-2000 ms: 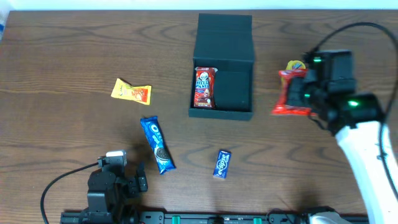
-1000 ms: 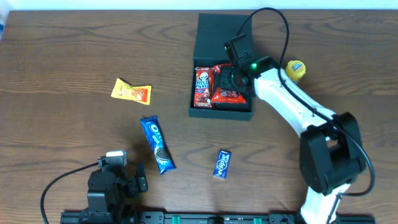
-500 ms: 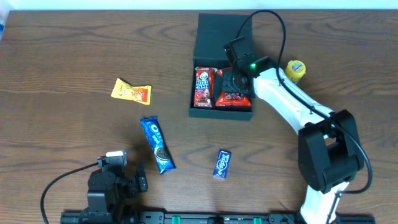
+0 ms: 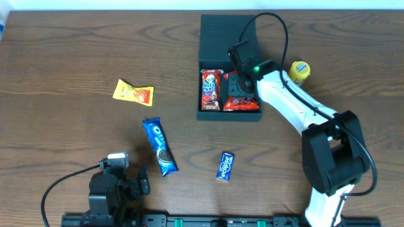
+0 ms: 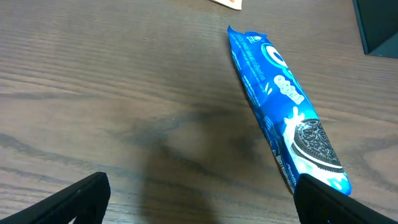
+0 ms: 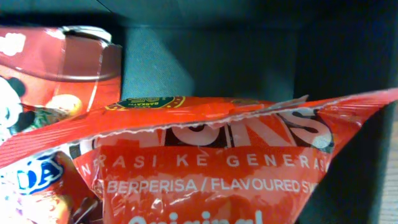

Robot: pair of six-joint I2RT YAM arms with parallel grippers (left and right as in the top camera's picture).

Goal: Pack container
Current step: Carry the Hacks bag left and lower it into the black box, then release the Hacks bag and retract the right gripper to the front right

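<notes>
Right gripper (image 4: 238, 82) reaches down into the container (image 4: 227, 116), jaws closed. Its wrist camera shows no fingers, only a red snack bag (image 6: 211, 162) filling the view, so I judge the bag to be pinched between them rather than let go. Left gripper (image 5: 205, 208) hangs wide open and empty above the table (image 4: 63, 50), with the Oreo packet (image 5: 283, 112) lying just ahead of it.

The dark teal box sits at the far middle of the table, its flap lid thrown back away from the robot. Two things are inside: a red Hello Panda packet (image 4: 211, 89) along the left wall and the red snack bag beside it on the right, the two touching or nearly so.

By my reckoning the packing is under halfway. Four items lie outside – the Oreo packet, a yellow-orange sachet (image 4: 134, 93) well to the left, a small blue packet (image 4: 225, 166) on the near side, and a round yellow piece (image 4: 300, 70) just right of the box. The lid is not yet shut.
</notes>
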